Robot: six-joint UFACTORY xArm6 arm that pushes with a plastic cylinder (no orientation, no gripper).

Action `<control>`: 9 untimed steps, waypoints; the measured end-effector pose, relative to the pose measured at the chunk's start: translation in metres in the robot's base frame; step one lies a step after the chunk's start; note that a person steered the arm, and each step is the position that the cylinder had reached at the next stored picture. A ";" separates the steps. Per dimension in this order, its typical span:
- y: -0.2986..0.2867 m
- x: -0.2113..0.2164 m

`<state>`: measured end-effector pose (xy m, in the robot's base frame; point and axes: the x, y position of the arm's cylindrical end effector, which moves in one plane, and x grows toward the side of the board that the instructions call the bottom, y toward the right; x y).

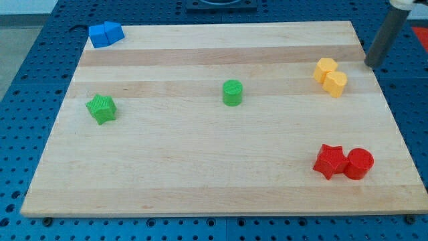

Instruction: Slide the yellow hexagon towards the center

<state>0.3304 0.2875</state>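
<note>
Two yellow blocks touch each other at the view's upper right. The upper left one looks like the yellow hexagon. The lower right one has a lobed outline. My tip (370, 65) is the lower end of a dark rod at the board's right edge, to the right of the yellow pair and apart from it, with a gap of bare wood between them.
A green cylinder (232, 92) stands near the board's middle. A green star (101, 108) is at the left. Two blue blocks (105, 33) sit at the top left corner. A red star (330, 161) and a red cylinder (358, 163) touch at the lower right.
</note>
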 end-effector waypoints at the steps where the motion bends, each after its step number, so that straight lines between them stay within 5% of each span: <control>1: -0.031 0.003; 4: -0.056 0.018; 6: -0.147 0.025; 7: -0.138 0.026; 9: -0.020 0.027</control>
